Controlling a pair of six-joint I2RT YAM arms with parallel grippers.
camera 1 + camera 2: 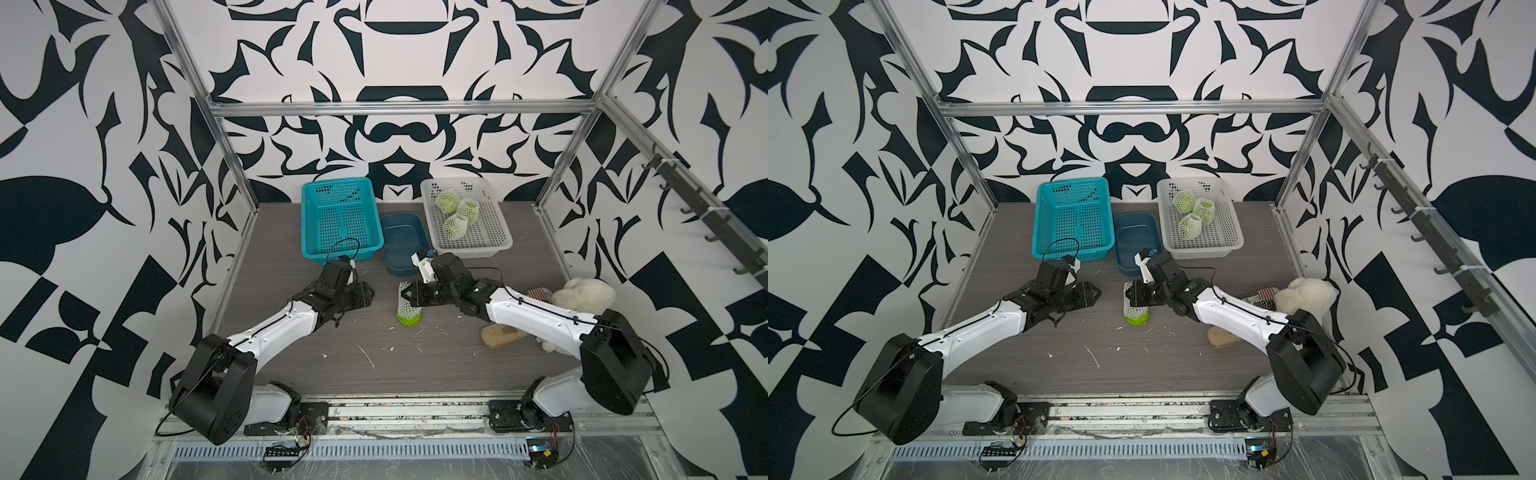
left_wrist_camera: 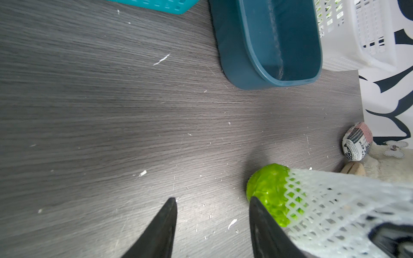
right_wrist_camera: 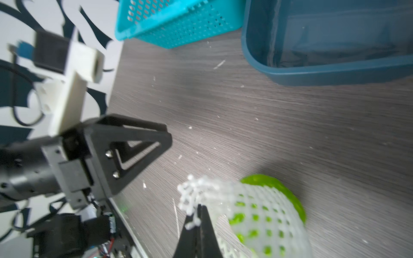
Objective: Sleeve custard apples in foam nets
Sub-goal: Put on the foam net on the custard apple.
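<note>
Right hand point(image 3: 199, 206), black fingers pressed together and pinching the puckered rim of a white, diamond-holed foam net point(image 3: 257, 212). The net hung from this hand and covered most of a round, bright green custard apple point(image 3: 288, 189), whose far end protruded bare. In both top views the netted fruit point(image 1: 409, 319) sat below the right hand point(image 1: 409, 293), low over the grey wood-grain surface point(image 1: 332, 332); whether it touched could not be told. Left hand point(image 2: 212, 198), fingers spread and holding nothing, was level with the right hand and just beside the custard apple point(image 2: 266, 192), one fingertip overlapping the fruit's bare end in the left wrist view. Beyond both hands stood a teal perforated plastic basket point(image 1: 332, 249), a dark blue plastic tub point(image 1: 390, 266) and a white perforated plastic basket point(image 1: 498, 245), the last containing three netted green fruits point(image 1: 455, 224). A cream plush toy point(image 1: 582, 295) lay well to the right of the right hand, beside its forearm.
</note>
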